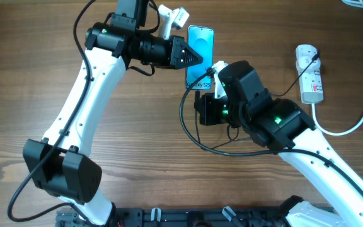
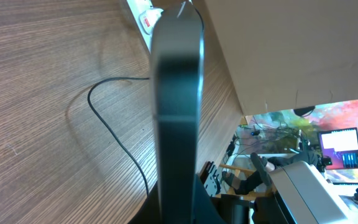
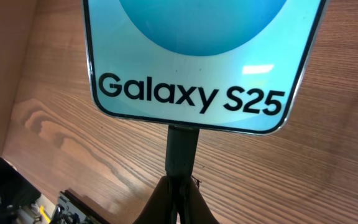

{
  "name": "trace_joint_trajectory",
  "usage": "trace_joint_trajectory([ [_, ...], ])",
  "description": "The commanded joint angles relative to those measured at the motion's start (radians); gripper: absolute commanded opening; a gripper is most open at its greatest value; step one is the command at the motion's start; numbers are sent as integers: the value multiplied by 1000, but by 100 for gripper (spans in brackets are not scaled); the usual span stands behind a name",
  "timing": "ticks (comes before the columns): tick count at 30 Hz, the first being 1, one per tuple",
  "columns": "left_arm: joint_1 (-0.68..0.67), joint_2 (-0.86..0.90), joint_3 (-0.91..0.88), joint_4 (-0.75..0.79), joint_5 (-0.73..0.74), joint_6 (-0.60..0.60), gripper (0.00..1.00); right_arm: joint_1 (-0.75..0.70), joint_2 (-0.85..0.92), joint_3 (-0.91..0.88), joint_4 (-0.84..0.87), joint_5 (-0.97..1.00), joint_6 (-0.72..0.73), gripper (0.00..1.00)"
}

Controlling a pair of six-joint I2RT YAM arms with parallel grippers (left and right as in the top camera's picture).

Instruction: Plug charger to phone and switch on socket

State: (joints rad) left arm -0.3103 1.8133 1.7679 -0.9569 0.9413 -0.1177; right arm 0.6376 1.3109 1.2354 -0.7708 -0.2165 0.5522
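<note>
The phone (image 1: 201, 47), with a cyan screen and a "Galaxy S25" text band, is held on edge above the table by my left gripper (image 1: 193, 57), which is shut on its side. In the left wrist view the phone (image 2: 178, 93) shows edge-on between the jaws (image 2: 178, 208). My right gripper (image 1: 198, 94) is shut on the charger's black connector (image 3: 182, 149), whose tip meets the phone's bottom edge (image 3: 185, 93). The thin black cable (image 1: 183, 116) loops back under the right arm. The white socket (image 1: 311, 72) lies at the right with a black plug in it.
The socket's thick white cord (image 1: 358, 123) curves along the right edge of the table. The socket's red switch (image 2: 146, 23) and a loop of black cable (image 2: 114, 127) show in the left wrist view. Both arms crowd the table's middle.
</note>
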Motion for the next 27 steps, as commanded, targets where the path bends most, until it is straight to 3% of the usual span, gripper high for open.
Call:
trace_joint_trajectory([
  [1,1,-33,-3,-4,38,-6,4,-10,9,49,16,26,-26,5],
  [11,1,-33,-3,-33,38,-21,4,-10,9,49,72,93,-28,7],
  [12,1,-33,-3,-32,37,-21,4,-10,9,50,71,93,-28,11],
  [15,1,-33,-3,-31,-11,-34,4,-10,9,50,52,78,-29,39],
  [20,1,-33,-3,-44,-130,-55,4,-10,9,49,-21,39,-29,63],
  [23,1,-25,-3,-63,-246,-64,4,-10,9,49,-92,39,-25,93],
  [24,1,-19,-3,-77,-304,-79,4,-10,9,49,-116,39,-25,99],
  [27,-7,37,-3,-135,-349,-85,4,-10,9,49,-166,39,7,100],
])
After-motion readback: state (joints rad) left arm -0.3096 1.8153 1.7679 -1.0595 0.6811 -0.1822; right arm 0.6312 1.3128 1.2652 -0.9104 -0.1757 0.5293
